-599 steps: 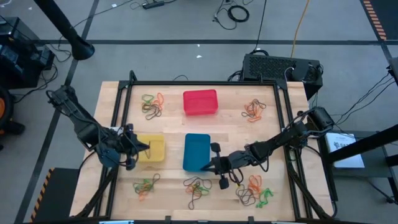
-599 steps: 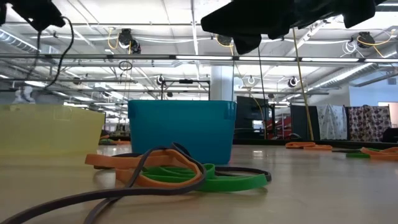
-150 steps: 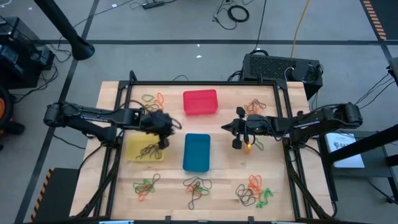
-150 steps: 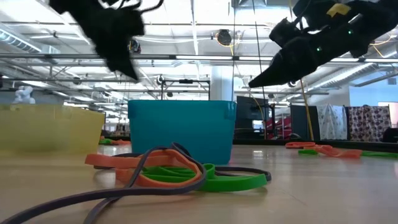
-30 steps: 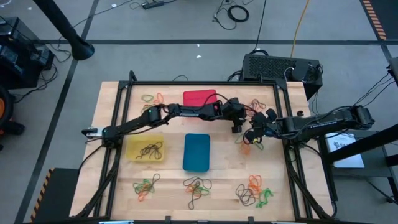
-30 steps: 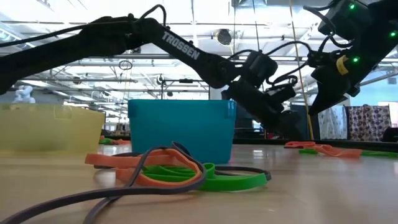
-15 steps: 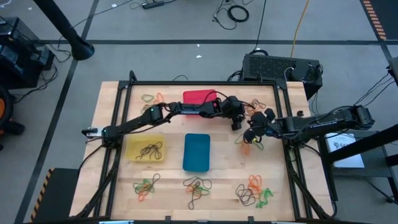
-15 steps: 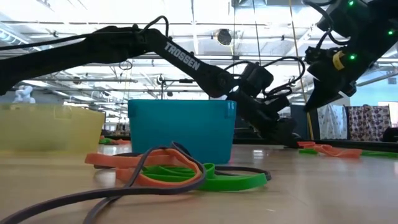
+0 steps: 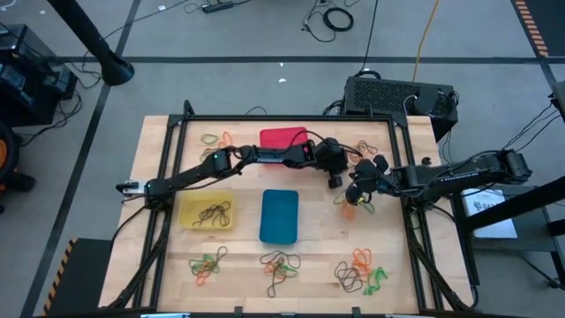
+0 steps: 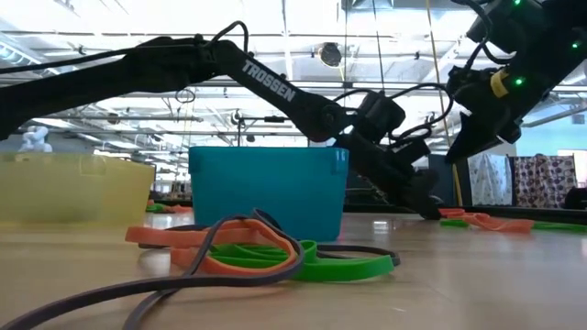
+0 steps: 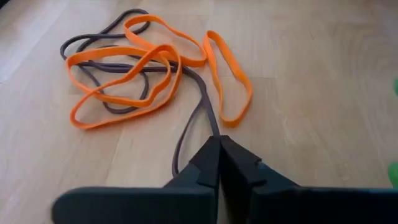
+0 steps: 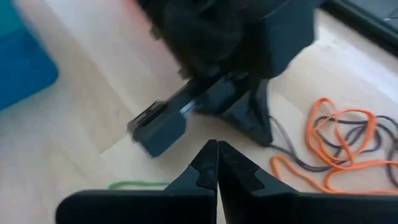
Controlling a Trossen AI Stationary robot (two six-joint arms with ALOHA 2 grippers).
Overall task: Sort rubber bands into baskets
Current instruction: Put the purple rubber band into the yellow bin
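— Baskets? Red (image 9: pixel 282 138), blue (image 9: pixel 280 215), yellow (image 9: pixel 207 212).
— Bands (image 11: pixel 149 65)? Orange and dark brown here; green too in front (image 10: pixel 312 266).
— Table (image 9: pixel 247 181)? Pale wood, black frame.

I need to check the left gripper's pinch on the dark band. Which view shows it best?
The left wrist view: the left gripper is shut on the dark band beside orange bands. The high view shows only its position; the low view shows its fingertips down at the table.
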